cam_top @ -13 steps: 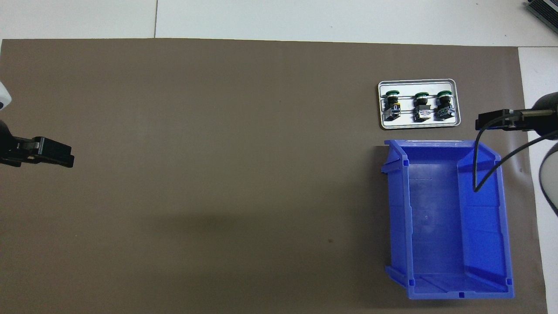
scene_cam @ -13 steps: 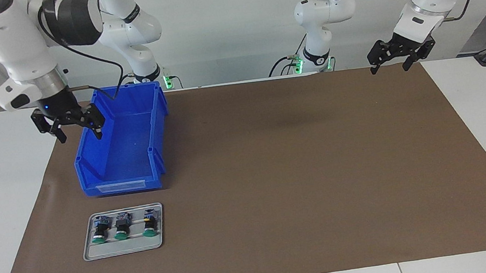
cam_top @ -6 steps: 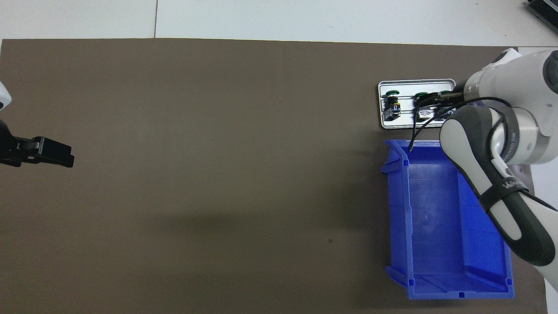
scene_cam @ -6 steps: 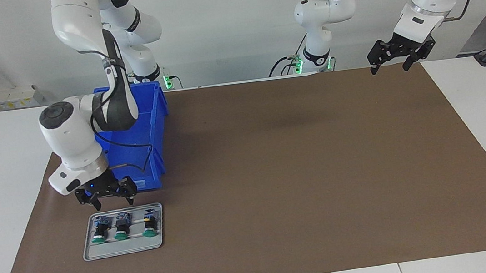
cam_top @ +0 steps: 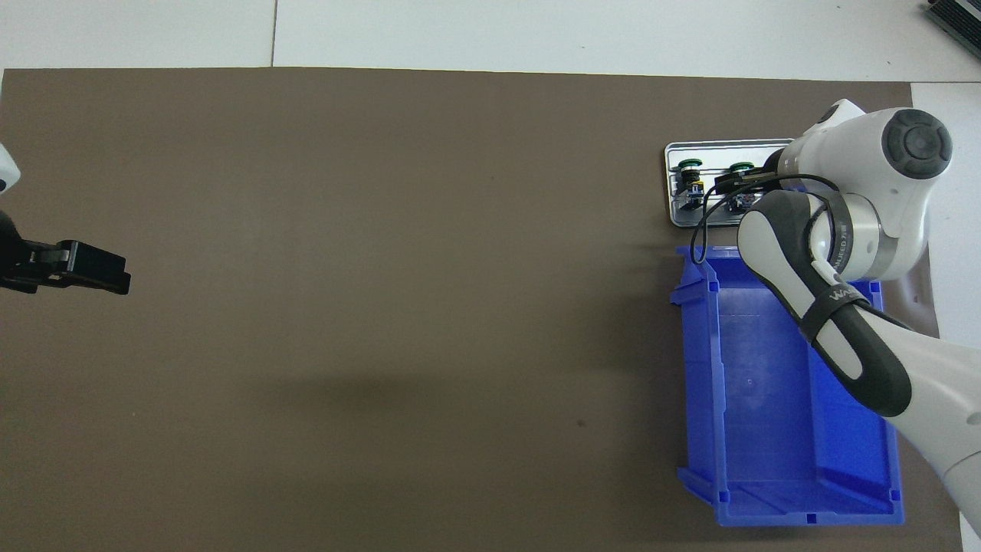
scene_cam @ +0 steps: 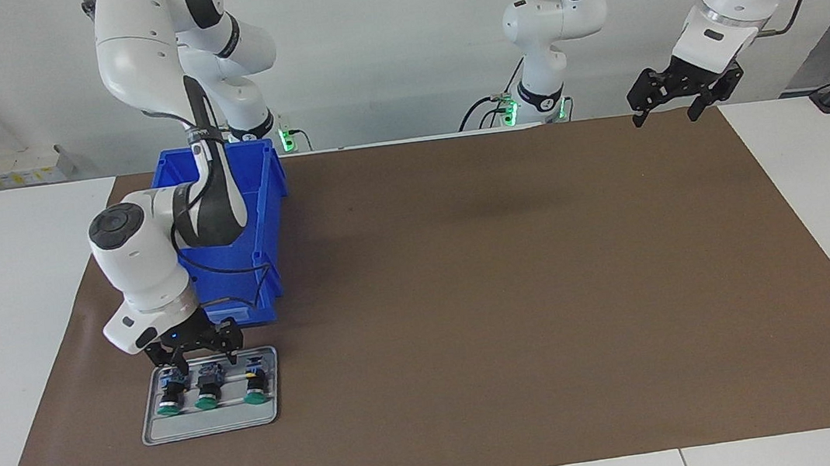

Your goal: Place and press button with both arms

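Crowding is my worry: my right gripper (scene_cam: pixel 199 361), jaws apart, hangs low over the tray (scene_cam: pixel 210 427) near the desk's edge, where three green-capped buttons (scene_cam: pixel 204 388) lie side by side, so closing could nudge a neighbour, while my left gripper (scene_cam: pixel 683 94) waits with jaws apart.

White jointed arms (scene_cam: pixel 151 247) with dark grey bands – black cables, black two-finger grippers (scene_cam: pixel 197 361), green base lights.

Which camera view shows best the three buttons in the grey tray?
The facing view: all three buttons lie in the tray in plain sight, below the right gripper. In the overhead view the right arm covers one, leaving two visible.
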Action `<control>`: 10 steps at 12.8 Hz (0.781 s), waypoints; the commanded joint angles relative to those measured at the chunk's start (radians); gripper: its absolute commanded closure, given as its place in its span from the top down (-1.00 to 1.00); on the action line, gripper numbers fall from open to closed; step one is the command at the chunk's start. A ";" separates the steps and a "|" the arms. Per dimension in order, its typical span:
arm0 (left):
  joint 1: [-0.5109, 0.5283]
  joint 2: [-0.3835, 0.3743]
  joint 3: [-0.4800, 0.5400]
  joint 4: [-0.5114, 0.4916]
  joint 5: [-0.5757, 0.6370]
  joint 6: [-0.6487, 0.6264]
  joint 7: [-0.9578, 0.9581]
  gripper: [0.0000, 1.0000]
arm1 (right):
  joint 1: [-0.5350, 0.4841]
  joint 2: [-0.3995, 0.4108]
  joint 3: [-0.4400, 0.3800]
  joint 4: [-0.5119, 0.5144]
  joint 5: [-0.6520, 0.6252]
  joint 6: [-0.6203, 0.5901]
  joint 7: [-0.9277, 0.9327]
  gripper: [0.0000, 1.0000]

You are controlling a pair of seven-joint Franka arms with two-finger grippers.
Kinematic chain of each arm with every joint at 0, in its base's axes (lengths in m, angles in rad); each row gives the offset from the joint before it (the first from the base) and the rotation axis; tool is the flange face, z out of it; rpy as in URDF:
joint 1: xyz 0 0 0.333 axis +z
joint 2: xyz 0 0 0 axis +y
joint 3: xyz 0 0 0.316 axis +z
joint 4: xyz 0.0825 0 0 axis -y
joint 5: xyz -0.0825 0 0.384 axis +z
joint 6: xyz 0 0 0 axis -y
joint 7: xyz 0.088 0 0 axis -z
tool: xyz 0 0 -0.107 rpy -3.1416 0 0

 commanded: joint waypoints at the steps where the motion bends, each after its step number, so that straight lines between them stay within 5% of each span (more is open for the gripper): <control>1: 0.008 -0.014 -0.005 -0.017 -0.008 0.001 -0.010 1.00 | -0.013 0.050 0.011 0.006 0.022 0.064 -0.039 0.75; 7: 0.008 -0.014 -0.005 -0.017 -0.008 0.001 -0.010 1.00 | -0.026 0.089 0.011 0.007 0.022 0.115 -0.042 0.36; 8: 0.008 -0.014 -0.005 -0.017 -0.008 0.001 -0.010 1.00 | -0.028 0.090 0.011 0.007 0.022 0.124 -0.040 0.13; 10: 0.008 -0.014 -0.005 -0.017 -0.008 0.001 -0.010 1.00 | -0.028 0.090 0.011 0.006 0.024 0.109 -0.034 -0.99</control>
